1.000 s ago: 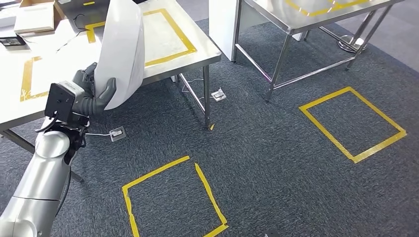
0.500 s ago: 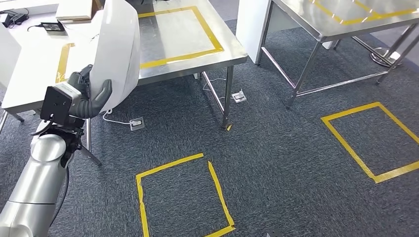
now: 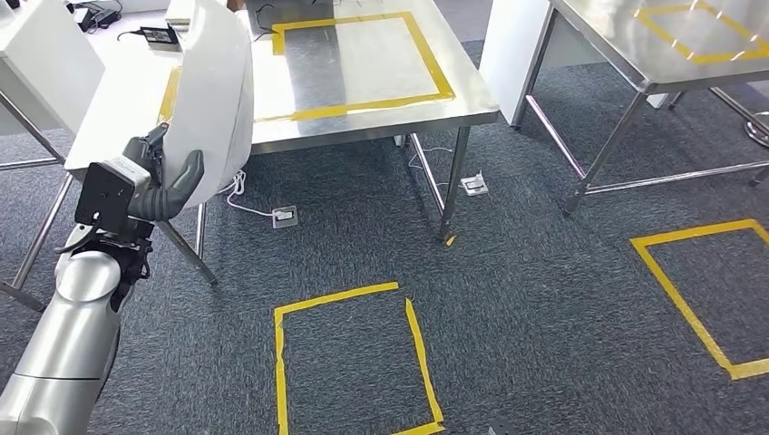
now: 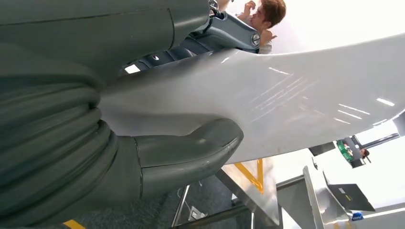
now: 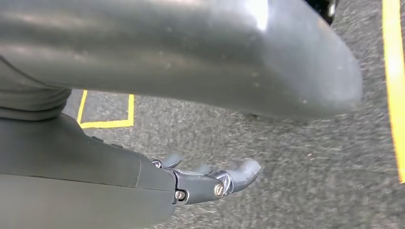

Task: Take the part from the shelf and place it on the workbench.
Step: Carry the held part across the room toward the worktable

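Head view: left hand (image 3: 163,181) raised at the left, gripping the lower end of a large white curved part (image 3: 213,95); part stands roughly upright above the hand, its upper portion overlapping the near-left edge of the steel counter (image 3: 453,104) in the picture; whether it touches the counter cannot be told. Yellow tape rectangle (image 3: 363,63) marked on the counter top; more yellow tape squares (image 3: 349,358) on the grey carpet (image 3: 544,299).

Left wrist view, close in: thick grey thumb (image 4: 191,155) pressed against one glossy face of the part (image 4: 286,109), darker fingers (image 4: 224,36) wrapped over the opposite face; a person's head beyond the fingers, blurred.

Right wrist view: right hand (image 5: 200,183) hangs above the carpet (image 5: 305,162), fingers loosely extended and apart, holding nothing; a yellow tape corner (image 5: 107,119) behind it.
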You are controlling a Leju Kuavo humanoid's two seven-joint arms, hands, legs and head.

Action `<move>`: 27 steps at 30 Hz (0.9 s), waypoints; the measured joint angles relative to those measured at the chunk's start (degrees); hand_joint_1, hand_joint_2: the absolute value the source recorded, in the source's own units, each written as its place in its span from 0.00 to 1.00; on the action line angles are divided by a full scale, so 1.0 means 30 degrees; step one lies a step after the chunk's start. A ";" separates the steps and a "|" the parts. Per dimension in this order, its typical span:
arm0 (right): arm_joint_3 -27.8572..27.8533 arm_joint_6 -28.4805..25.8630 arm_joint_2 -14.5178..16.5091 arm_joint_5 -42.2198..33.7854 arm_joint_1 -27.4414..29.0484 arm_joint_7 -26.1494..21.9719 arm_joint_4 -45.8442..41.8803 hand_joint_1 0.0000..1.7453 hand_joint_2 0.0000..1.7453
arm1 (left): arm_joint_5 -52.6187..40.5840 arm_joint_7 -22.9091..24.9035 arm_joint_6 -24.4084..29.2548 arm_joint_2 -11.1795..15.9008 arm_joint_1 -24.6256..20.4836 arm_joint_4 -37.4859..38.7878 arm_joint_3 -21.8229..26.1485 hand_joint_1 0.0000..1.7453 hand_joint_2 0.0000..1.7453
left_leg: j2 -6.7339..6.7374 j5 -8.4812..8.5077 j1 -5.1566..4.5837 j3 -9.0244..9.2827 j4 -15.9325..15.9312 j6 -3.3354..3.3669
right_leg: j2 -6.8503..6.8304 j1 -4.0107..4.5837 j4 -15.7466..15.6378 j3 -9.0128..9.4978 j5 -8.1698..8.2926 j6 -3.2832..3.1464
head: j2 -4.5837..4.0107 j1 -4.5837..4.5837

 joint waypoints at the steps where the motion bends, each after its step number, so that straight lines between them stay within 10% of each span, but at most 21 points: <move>1: -0.0071 -0.0011 0.0009 -0.0037 0.0004 0.0084 0.0000 0.00 0.00 | -0.0007 0.0007 0.0016 -0.0002 0.0003 -0.0009 0.0000 1.00 1.00 | 0.0018 0.0013 -0.0002 0.0015 -0.0036 0.0031 | 0.0008 0.0006 -0.0020 0.0004 0.0031 -0.0021 | 0.0000 0.0002; 15: -0.0372 -0.0040 0.0018 -0.0069 0.0025 0.0197 0.0000 0.00 0.00 | -0.0011 0.0009 0.0089 0.0013 -0.0009 -0.0060 0.0022 1.00 1.00 | 0.0117 0.0195 0.0025 0.0141 -0.0344 -0.0349 | 0.0069 0.0029 -0.0038 -0.0048 0.0112 -0.0265 | 0.0000 0.0006; 20: -0.0399 0.0027 0.0031 -0.0068 -0.0020 0.0215 0.0000 0.00 0.00 | -0.0011 -0.0002 0.0104 0.0080 -0.0078 -0.0270 0.0053 1.00 1.00 | 0.0237 0.0500 0.0202 0.0870 -0.1516 0.0156 | 0.0001 0.0058 0.0180 -0.0065 -0.0173 0.0125 | 0.0000 0.0067; 24: -0.0430 -0.0124 0.0015 -0.0033 0.0021 0.0208 0.0000 0.00 0.00 | -0.0015 0.0009 0.0142 0.0126 0.0026 -0.0273 0.0064 1.00 1.00 | 0.0341 0.0514 0.0440 0.1069 -0.1667 0.0027 | -0.0052 -0.0295 0.4079 -0.2193 -0.1740 0.0632 | 0.0000 0.0153; 27: -0.0457 -0.0171 -0.0015 0.0024 0.0046 0.0171 0.0000 0.00 0.00 | -0.0016 0.0009 0.0149 0.0133 0.0188 -0.0282 0.0062 1.00 1.00 | 0.0324 0.0051 0.0824 0.0993 -0.1052 -0.0476 | -0.0099 -0.0712 0.2167 -0.1390 -0.0362 0.1173 | 0.0000 0.0160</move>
